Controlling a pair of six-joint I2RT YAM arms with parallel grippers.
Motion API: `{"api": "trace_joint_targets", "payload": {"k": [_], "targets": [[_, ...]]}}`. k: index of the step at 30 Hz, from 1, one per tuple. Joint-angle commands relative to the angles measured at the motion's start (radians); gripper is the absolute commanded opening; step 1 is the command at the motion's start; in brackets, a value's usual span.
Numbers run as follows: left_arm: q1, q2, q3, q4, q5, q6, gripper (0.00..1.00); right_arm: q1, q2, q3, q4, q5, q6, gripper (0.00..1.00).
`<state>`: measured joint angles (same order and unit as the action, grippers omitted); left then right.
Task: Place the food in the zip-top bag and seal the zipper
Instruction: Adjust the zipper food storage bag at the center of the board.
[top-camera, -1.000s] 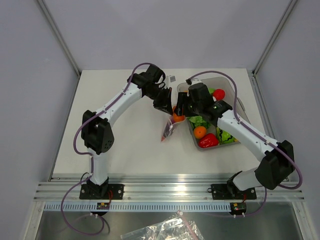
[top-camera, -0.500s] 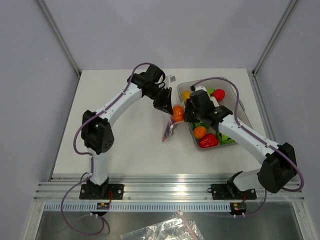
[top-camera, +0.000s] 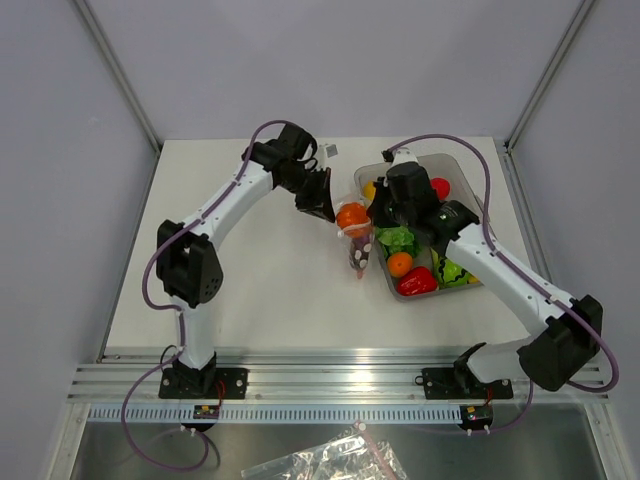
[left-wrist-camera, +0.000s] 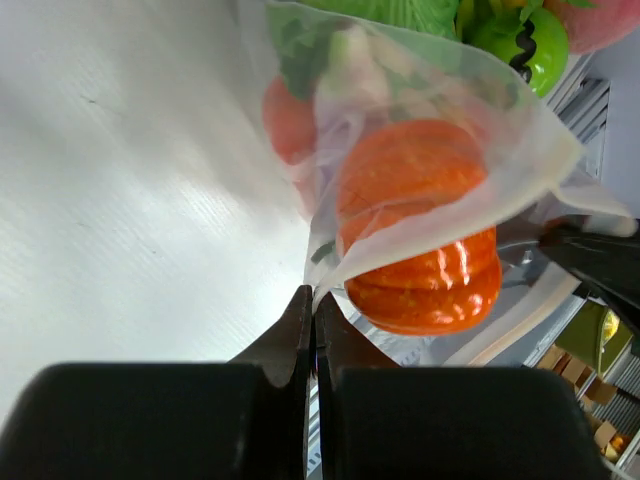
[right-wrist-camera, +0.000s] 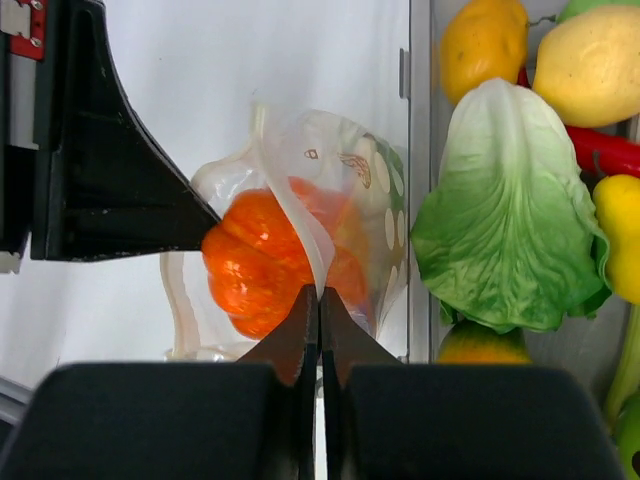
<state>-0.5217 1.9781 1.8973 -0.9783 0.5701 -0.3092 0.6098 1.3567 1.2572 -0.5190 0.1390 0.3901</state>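
Filling step, logged: I had the left pincer (left-wrist-camera: 312, 297) and right pincer (right-wrist-camera: 318, 297) each clamped on a mouth edge of the bag (right-wrist-camera: 372, 205), hung above the desk (top-camera: 270, 285) beside the tray (top-camera: 471, 203), orange piece (left-wrist-camera: 420, 245) lodged at its mouth; next, I judged, settle it deeper before sealing.

My two arms, left arm (top-camera: 225, 205) and right arm (top-camera: 500, 270): white shells, black joints. Purple cable (top-camera: 148, 283) loops along each. Black base plates (top-camera: 205, 383). Left gripper (left-wrist-camera: 311, 300): matte black wedge fingers.
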Motion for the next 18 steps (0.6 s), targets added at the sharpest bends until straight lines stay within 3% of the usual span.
{"api": "trace_joint_targets", "payload": {"k": [1, 12, 18], "targets": [[0.051, -0.104, 0.002, 0.016, -0.021, 0.021, 0.00, 0.004, 0.059, 0.031, -0.016, 0.037, -0.050, 0.00], [0.026, -0.096, -0.011, 0.009, 0.011, 0.031, 0.00, 0.005, 0.211, 0.086, 0.018, -0.027, -0.017, 0.00], [0.014, -0.068, -0.014, -0.013, -0.048, 0.059, 0.00, 0.004, 0.167, 0.070, 0.079, -0.067, 0.003, 0.00]]}}
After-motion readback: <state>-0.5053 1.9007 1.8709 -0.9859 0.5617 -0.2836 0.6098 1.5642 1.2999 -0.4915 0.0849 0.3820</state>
